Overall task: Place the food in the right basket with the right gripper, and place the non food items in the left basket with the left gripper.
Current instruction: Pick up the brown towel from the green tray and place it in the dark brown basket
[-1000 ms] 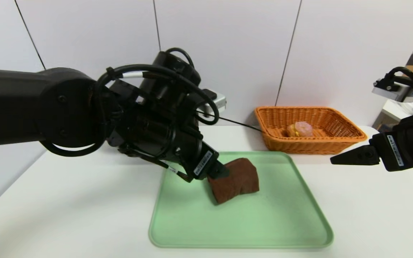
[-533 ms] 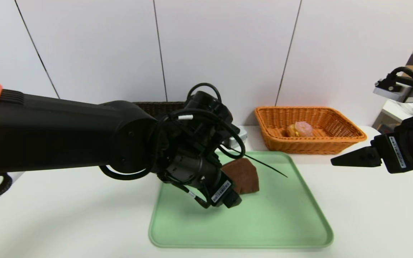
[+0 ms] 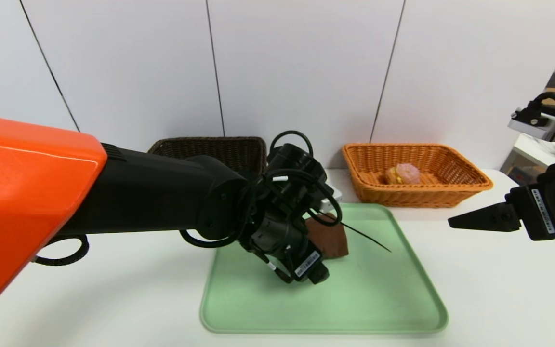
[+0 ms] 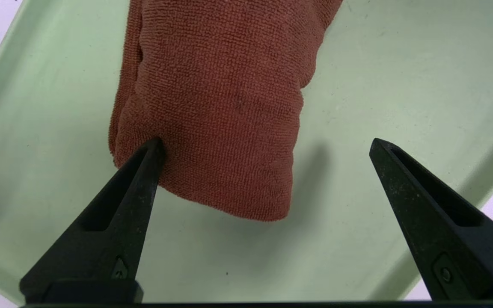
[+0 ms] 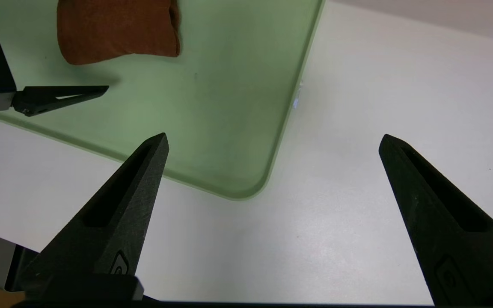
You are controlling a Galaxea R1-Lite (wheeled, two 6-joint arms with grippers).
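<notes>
A folded brown towel (image 3: 331,239) lies on the green tray (image 3: 378,299). My left gripper (image 3: 320,275) hangs low over the tray at the towel's near end. It is open: in the left wrist view the left gripper (image 4: 267,141) has one fingertip (image 4: 154,147) at the towel (image 4: 216,107) corner and the other over bare tray. The food, a pink-topped bun (image 3: 403,173), sits in the orange right basket (image 3: 451,166). The dark left basket (image 3: 210,147) stands behind my left arm. My right gripper (image 3: 452,222) hovers open and empty right of the tray.
The right wrist view shows my right gripper (image 5: 273,136) over white table beside the tray's corner (image 5: 246,192), with the towel (image 5: 116,30) and a left finger (image 5: 62,95) farther off. My orange and black left arm covers much of the table's left side.
My left arm has moved down from above the towel, bringing its gripper low over the tray at the towel's near end. The right gripper drifted slightly right.
</notes>
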